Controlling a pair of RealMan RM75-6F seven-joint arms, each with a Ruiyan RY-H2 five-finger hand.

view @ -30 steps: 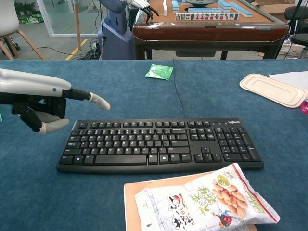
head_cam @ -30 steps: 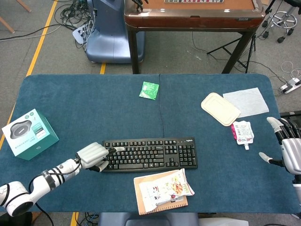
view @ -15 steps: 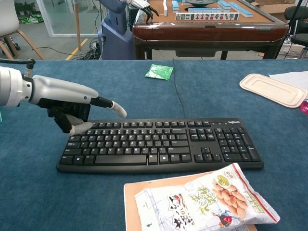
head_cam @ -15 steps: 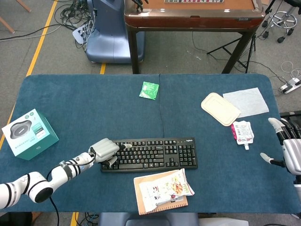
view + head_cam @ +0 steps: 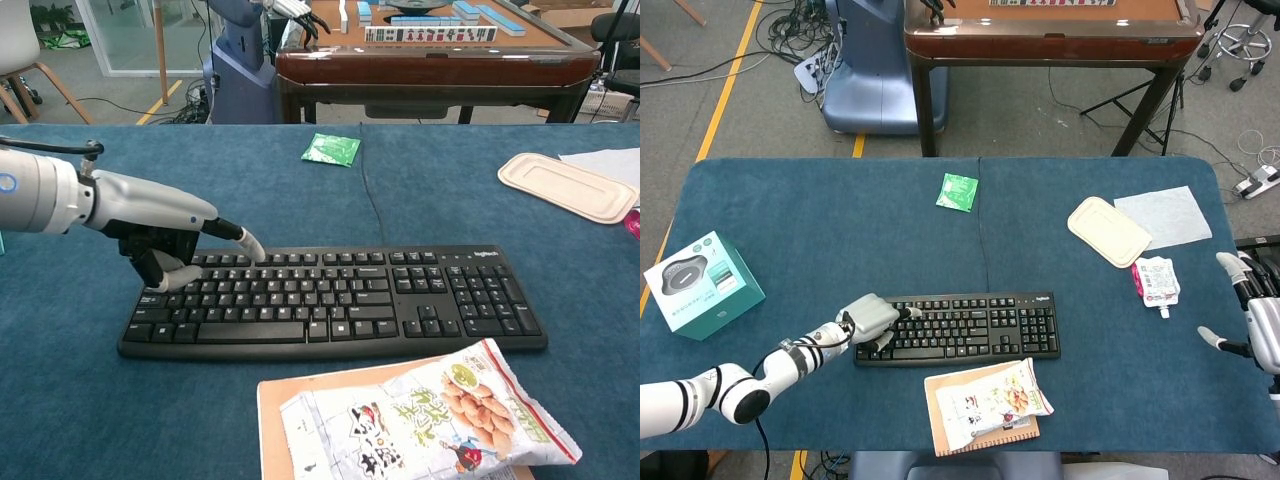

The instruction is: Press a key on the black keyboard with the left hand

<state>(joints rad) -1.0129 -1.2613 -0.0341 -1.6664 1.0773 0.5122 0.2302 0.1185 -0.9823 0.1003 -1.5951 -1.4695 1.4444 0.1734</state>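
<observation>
Black keyboard (image 5: 335,300) sits lower centre of the chest view; left hand (image 5: 165,243) is over its upper-left keys, one finger (image 5: 247,243) pointing out, tip at or just above the top rows, contact unclear; rest curled in, holding nothing; step looks like the final descent; next move needs a short straight push down on one key; right hand (image 5: 1252,310) at right edge, fingers apart, empty.

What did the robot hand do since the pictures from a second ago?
The left robot hand slid rightward from beside the black keyboard to over its left end, and its outstretched fingertip dropped down to the top key rows. Whether a key is pressed cannot be told. It took hold of nothing. The right robot hand stayed almost where it was at the table's right edge, and the keyboard, snack bag and teal box stayed put.
</observation>
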